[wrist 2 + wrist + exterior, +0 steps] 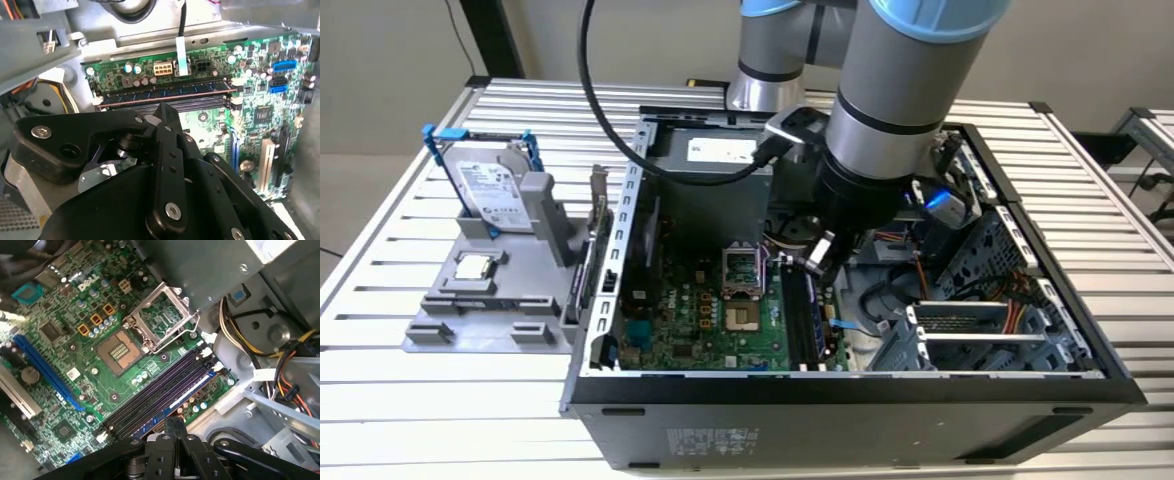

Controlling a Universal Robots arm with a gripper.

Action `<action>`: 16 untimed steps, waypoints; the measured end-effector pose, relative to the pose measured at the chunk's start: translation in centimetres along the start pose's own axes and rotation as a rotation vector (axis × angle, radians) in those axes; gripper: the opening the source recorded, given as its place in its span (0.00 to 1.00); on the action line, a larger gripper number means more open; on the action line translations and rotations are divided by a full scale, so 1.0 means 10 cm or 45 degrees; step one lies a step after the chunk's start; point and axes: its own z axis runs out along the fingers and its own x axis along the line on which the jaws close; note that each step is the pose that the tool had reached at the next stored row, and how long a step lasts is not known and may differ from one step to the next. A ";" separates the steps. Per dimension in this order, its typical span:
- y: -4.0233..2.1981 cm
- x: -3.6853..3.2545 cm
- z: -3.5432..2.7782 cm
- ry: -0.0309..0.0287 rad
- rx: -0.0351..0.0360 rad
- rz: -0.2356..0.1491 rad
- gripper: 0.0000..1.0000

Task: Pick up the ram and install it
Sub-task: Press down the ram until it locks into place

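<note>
Ram point(165, 91) sits seated in the motherboard's memory slot point(165, 390) just beyond the gripper point(167, 116), whose fingertips are pressed together, holding nothing. Thin, light, stiff and fragile, it likely wants handling by its long edges.

Open-topped computer case point(854, 385), drive cage point(987, 335) and cables point(260, 347) crowding the memory slots point(160, 392), motherboard point(700, 310) beside them uncovered
</note>
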 end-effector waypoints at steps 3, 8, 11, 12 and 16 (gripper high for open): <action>0.000 0.000 0.000 0.0008 -0.0026 -0.065 0.00; 0.000 0.000 0.000 0.0022 -0.0073 -0.181 0.00; 0.000 0.000 0.000 0.0029 -0.0102 -0.250 0.00; 0.000 0.000 0.000 0.0032 -0.0112 -0.273 0.00; 0.000 0.000 0.000 0.0043 -0.0148 -0.361 0.00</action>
